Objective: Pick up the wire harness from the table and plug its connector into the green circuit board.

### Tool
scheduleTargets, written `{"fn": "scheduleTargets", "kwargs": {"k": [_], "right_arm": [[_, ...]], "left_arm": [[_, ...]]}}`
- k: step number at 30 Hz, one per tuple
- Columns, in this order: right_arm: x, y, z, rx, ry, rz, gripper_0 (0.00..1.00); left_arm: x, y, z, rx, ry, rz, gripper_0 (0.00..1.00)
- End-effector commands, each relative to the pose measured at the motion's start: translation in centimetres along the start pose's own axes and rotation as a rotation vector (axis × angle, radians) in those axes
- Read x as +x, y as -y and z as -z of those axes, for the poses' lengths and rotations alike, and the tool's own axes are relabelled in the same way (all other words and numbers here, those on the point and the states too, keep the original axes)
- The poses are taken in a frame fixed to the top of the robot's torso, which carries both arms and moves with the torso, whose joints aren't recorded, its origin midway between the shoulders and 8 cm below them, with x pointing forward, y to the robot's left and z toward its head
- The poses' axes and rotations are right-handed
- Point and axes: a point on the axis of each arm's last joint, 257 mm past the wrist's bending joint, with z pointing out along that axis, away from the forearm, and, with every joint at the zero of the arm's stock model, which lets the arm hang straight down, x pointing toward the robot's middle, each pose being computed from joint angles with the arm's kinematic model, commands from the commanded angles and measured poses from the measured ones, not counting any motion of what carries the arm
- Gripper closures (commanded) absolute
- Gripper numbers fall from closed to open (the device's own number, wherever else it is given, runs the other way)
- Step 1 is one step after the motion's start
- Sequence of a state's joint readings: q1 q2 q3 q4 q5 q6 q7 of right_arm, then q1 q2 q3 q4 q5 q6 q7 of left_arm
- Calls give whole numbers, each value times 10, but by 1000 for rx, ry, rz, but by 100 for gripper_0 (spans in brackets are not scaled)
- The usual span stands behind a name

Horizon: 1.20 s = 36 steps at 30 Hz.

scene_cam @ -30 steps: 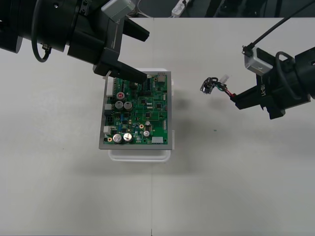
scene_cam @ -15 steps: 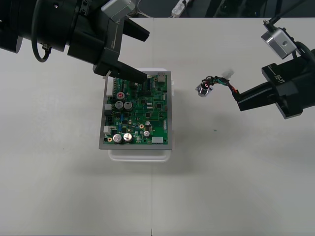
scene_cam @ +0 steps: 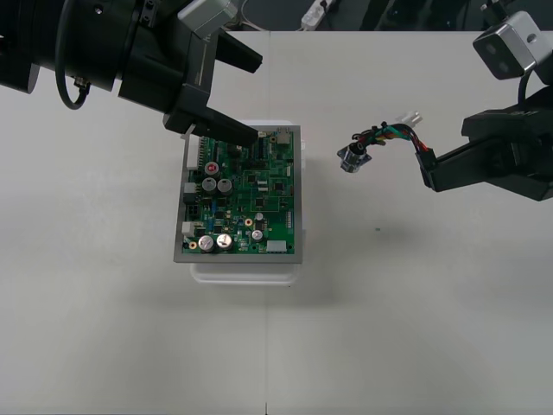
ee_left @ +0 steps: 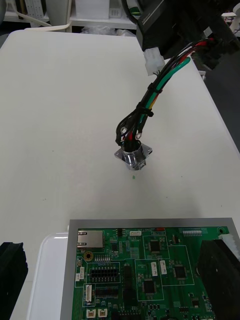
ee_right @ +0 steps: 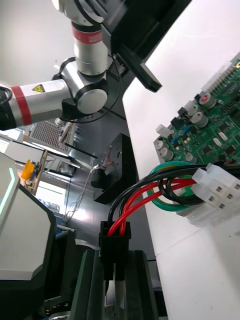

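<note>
Wire harness (scene_cam: 389,137) of thin red, black, green wires is held in air over plain light table (scene_cam: 104,328), centre-right of front frame. Left gripper (scene_cam: 246,95) upper left, black fingers spread wide over top edge of green circuit board (scene_cam: 246,199) on white base (scene_cam: 246,272), frame centre. Right gripper (scene_cam: 429,170) at right edge, pinching small black plug (ee_right: 115,235). Round metal flanged socket (scene_cam: 350,158) dangles just right of board, not touching.

Setting: a robotics lab bench. A plain light table (scene_cam: 415,328) carries a bare green circuit board (scene_cam: 246,199) on a white base (scene_cam: 246,272). A silver, red-ringed robot arm (ee_right: 92,95) reaches over it. A power strip (scene_cam: 315,12) lies on dark floor (scene_cam: 406,15) beyond the table's far edge.
</note>
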<state>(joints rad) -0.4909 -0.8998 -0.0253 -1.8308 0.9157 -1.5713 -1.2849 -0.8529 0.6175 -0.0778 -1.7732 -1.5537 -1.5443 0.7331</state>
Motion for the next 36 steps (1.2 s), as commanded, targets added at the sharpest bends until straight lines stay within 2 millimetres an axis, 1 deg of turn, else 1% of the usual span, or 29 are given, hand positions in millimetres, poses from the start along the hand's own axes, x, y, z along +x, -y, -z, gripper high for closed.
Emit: {"fn": "scheduleTargets", "kwargs": {"k": [1,4,8,13,21,27,32,36], "right_arm": [[-4,-15,13,-1,9,-47,100],[-6,-29,14,-62,22,-149,100],[-7,-36,14,-93,28,-154,100],[-4,-37,14,-111,31,-181,100],[-3,-40,14,-153,32,-227,100],[4,-41,10,-169,4,-263,100],[16,-45,5,-205,-38,-320,100],[18,-46,3,-218,-46,-331,100]], "left_arm": [[-23,5,-1,17,-6,-44,0],[-23,5,-1,17,-6,-44,0],[-23,5,-1,17,-6,-44,0],[-23,5,-1,17,-6,-44,0],[-23,5,-1,17,-6,-44,0],[-23,5,-1,17,-6,-44,0],[-23,5,-1,17,-6,-44,0],[-23,5,-1,17,-6,-44,0]]}}
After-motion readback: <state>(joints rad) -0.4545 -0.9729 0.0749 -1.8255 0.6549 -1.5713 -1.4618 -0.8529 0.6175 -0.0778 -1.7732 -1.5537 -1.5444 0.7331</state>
